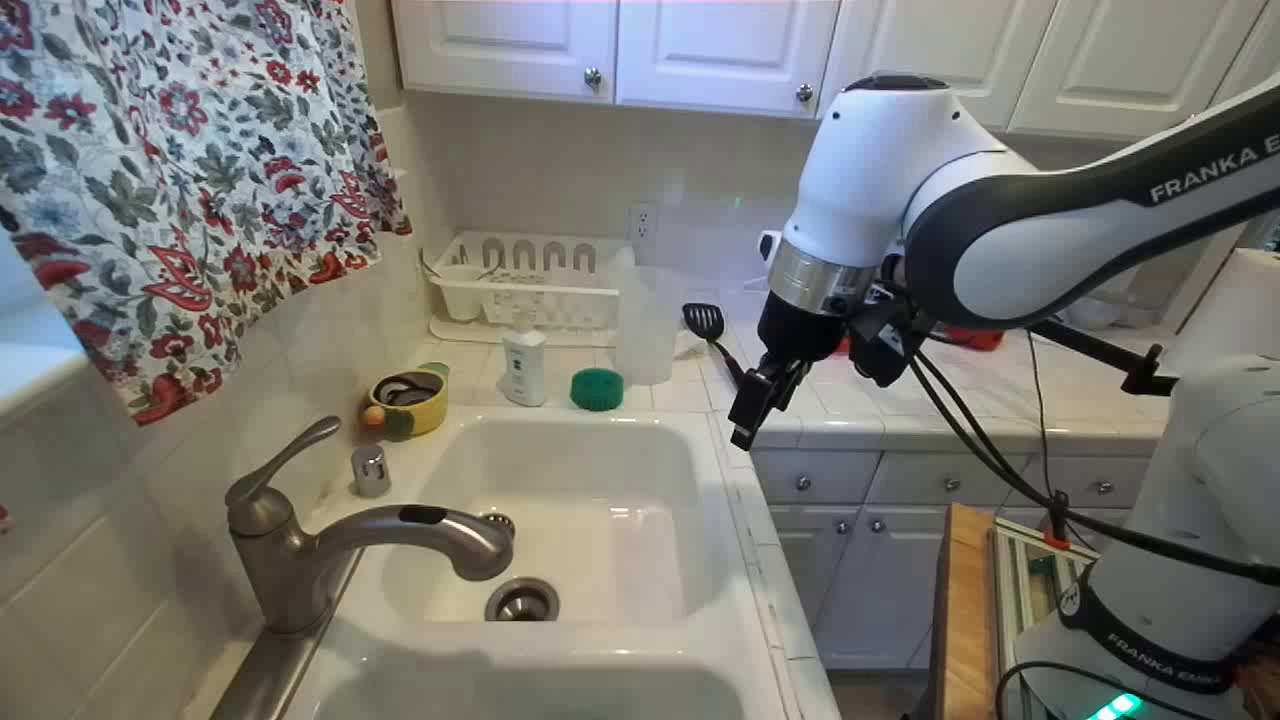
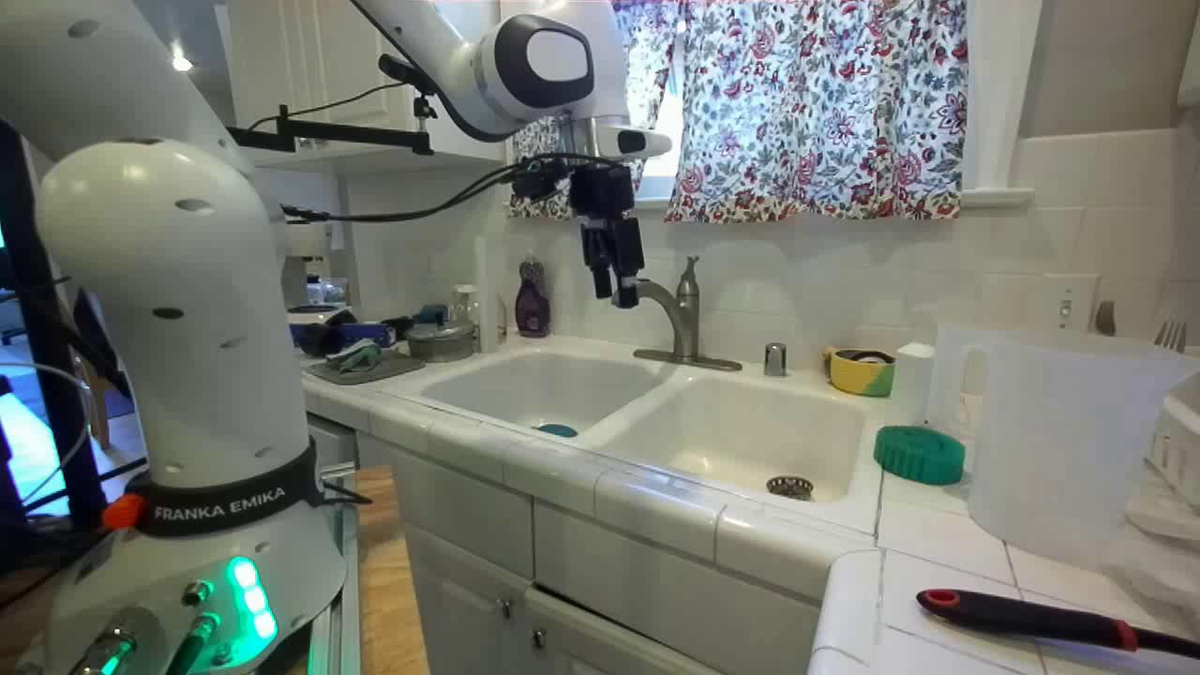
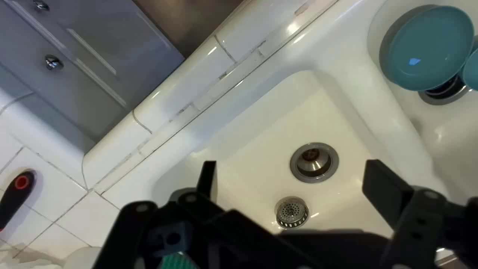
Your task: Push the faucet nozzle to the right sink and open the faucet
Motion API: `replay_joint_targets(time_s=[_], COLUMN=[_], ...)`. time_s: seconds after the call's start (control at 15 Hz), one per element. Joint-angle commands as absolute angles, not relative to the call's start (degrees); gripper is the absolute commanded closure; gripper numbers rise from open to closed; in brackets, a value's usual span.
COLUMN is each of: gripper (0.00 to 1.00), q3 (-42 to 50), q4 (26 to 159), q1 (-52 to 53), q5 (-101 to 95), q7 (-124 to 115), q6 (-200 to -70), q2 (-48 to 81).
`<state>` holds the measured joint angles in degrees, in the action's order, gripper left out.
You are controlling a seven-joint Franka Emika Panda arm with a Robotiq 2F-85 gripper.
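Observation:
The grey-metal faucet [image 1: 275, 565] stands behind the sinks, its lever [image 1: 290, 455] tilted up; it also shows in an exterior view [image 2: 687, 323]. Its arched nozzle [image 1: 410, 525] reaches out from the base, the tip appearing near the divider side of the right sink [image 1: 640, 560]. The right sink also shows in an exterior view [image 2: 750, 422] and the wrist view [image 3: 254, 142]. My gripper [image 1: 745, 425] is open and empty, raised near the sink's front edge, apart from the faucet. It partly covers the nozzle in an exterior view [image 2: 616, 292]. In the wrist view [image 3: 293, 183] the drain shows between its fingers.
The left sink [image 2: 544, 375] holds teal dishes [image 3: 429, 46]. Beside the right sink stand a yellow pot [image 1: 425, 405], a white bottle [image 1: 523, 368], a green scrubber [image 1: 597, 390] and a translucent pitcher [image 1: 645, 330]. A black spatula [image 1: 705, 322] lies on the counter.

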<state>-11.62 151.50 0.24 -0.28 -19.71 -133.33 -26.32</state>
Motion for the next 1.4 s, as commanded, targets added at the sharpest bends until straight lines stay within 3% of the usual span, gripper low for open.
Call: replay_joint_targets(time_s=[0.0,0.53,0.6,0.73,1.33], gripper=[0.00,0.00,0.25,0.32,0.97], q3=[-10.99,-13.17,-14.09,-16.25,-21.40], q4=[151.43,147.20,145.53,140.90,115.24], q1=[0.84,2.48,3.12,4.32,8.69], q5=[-0.64,-0.94,-1.25,-2.13,-9.41], q7=[-19.95,-20.54,-20.88,-21.33,-21.11], q6=[-133.18,-131.67,-131.41,-130.59,-124.99], q2=[-26.29,-24.18,-23.33,-20.78,-2.48])
